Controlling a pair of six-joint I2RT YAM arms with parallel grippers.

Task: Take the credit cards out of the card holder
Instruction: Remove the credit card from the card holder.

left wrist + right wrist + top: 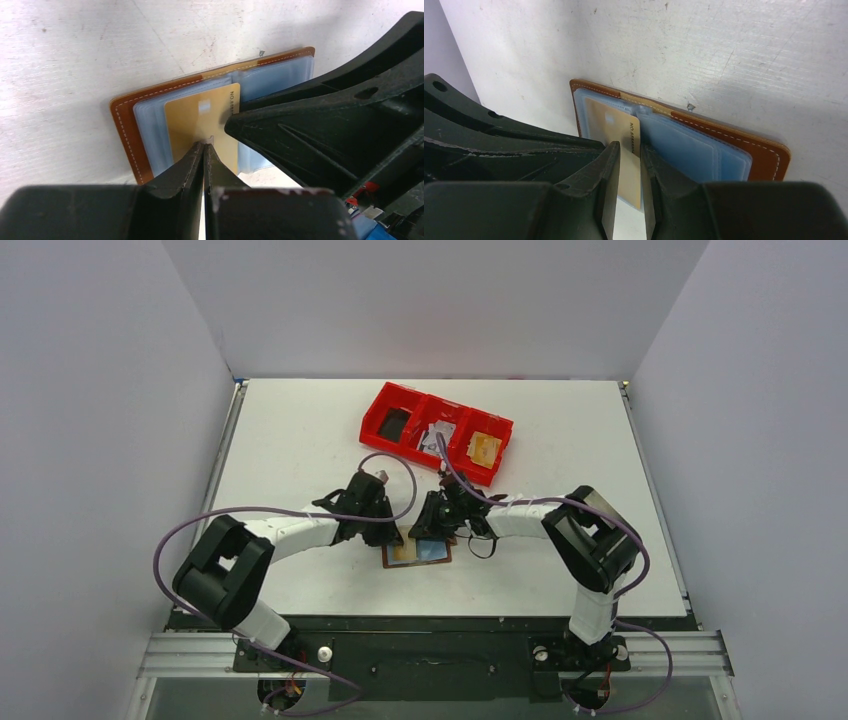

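Left gripper [205,148]: jaws pressed together with only a hairline between them. The tips are set down on the middle of the gold card [197,117], and nothing is clamped between them.
Right gripper [626,152]: jaws a narrow slot apart, low over the same card, whose face shows through the slot. It holds nothing. In the left wrist view one finger tip sits at the card's side edge by the fold.
Gold card: lies flat in the left half of the wallet [125,116]. Its printed end is bare near the fold and the rest is hazed under a clear sleeve.
Wallet: open flat on the table [300,430], its brown stitched border showing on three sides of the sleeves. It is near the table's front edge, about midway across.
Right half of wallet: light blue [689,150] under the sleeves. I cannot tell card from plastic.
Room: both grippers crowd the wallet's far side, almost touching each other. Bare tabletop spreads left of the left arm and right of the right arm. White panels close the left, back and right edges.
Cables: purple loops [392,472] rise between the grippers and the tray.
Tray [375,412]: red, with three compartments, set askew toward the back and well apart from the wallet.
Tray contents: a dark item [396,423] on the left, pale items [438,434] in the middle and a yellow-orange item [485,448] on the right.
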